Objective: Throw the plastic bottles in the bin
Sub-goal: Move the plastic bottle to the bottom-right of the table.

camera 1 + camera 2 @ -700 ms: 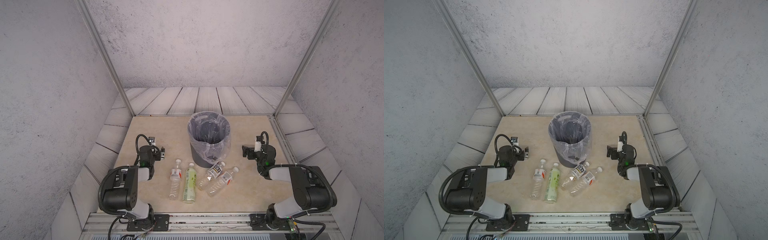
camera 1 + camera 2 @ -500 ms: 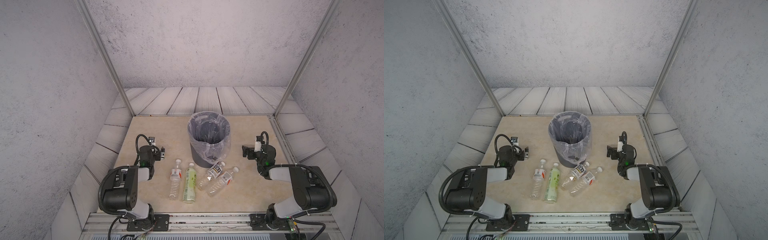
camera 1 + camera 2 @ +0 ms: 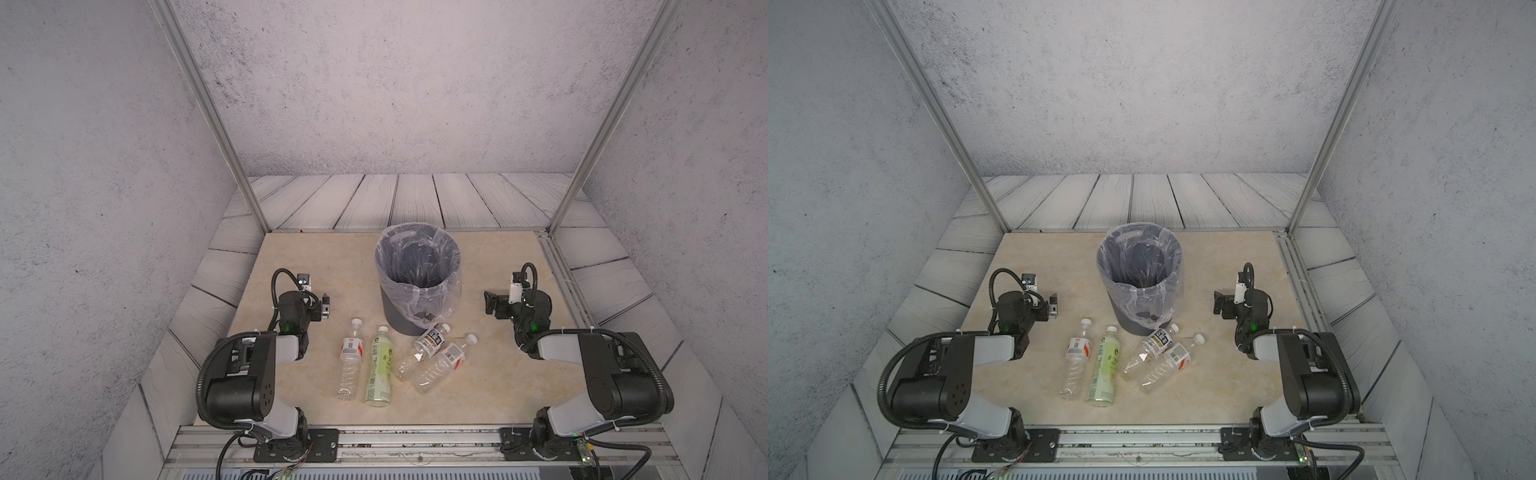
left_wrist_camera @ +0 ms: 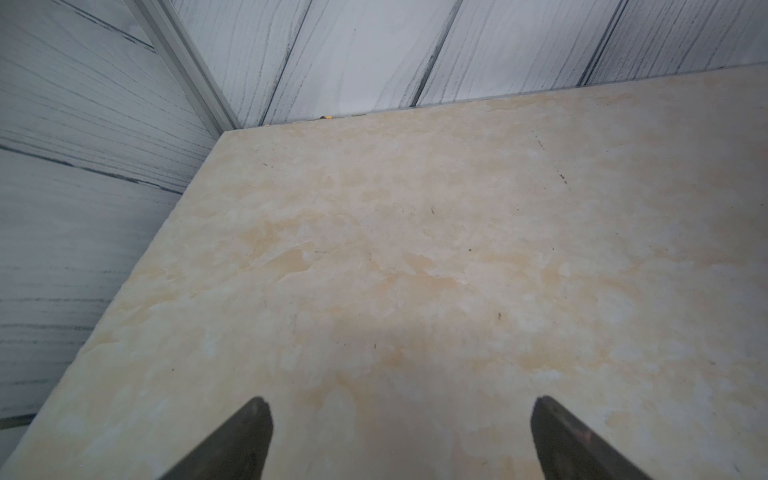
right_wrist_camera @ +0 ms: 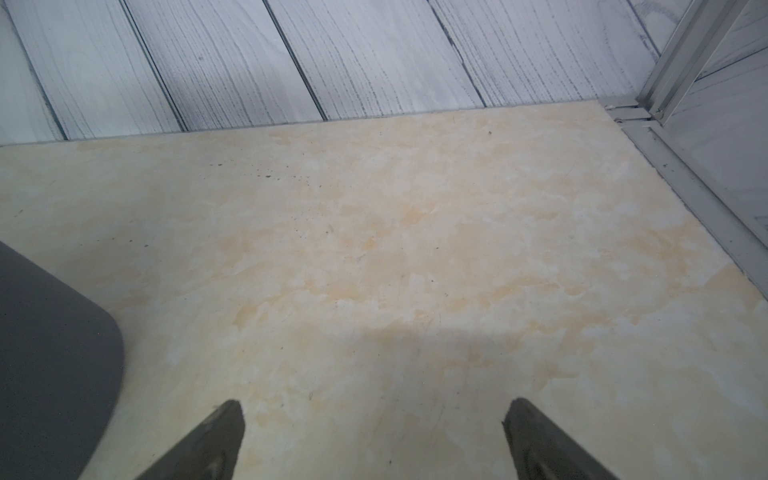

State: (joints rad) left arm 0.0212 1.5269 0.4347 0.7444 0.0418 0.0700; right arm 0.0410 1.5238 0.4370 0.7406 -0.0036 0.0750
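The 4 plastic bottles all lie flat on the table (image 3: pixel 498 374), just in front of the bin (image 3: pixel 392 311), between the 2 arms. None is in the bin yet.

The bottle with the red label on the left (image 3: pixel 351 357) and the green bottle (image 3: pixel 380 368) lie side by side. Their caps point at the back wall. The bottle with the black label (image 3: pixel 424 349) and the other red label bottle (image 3: pixel 444 363) lie slanted and seem to touch. Their caps point back and to the right. The black label one has its cap just beside the bin.

The left gripper (image 4: pixel 399 409) has its fingers spread wide and holds nothing. The right gripper (image 5: pixel 374 409) is the same. Both face the back wall, so the wrist views show no bottle. The bottles lie inward and back toward the arm bases.

The left gripper is nearer the left 2 bottles, the right gripper nearer the slanted 2. I think each must turn inward and grab across a bottle's body, not along it.
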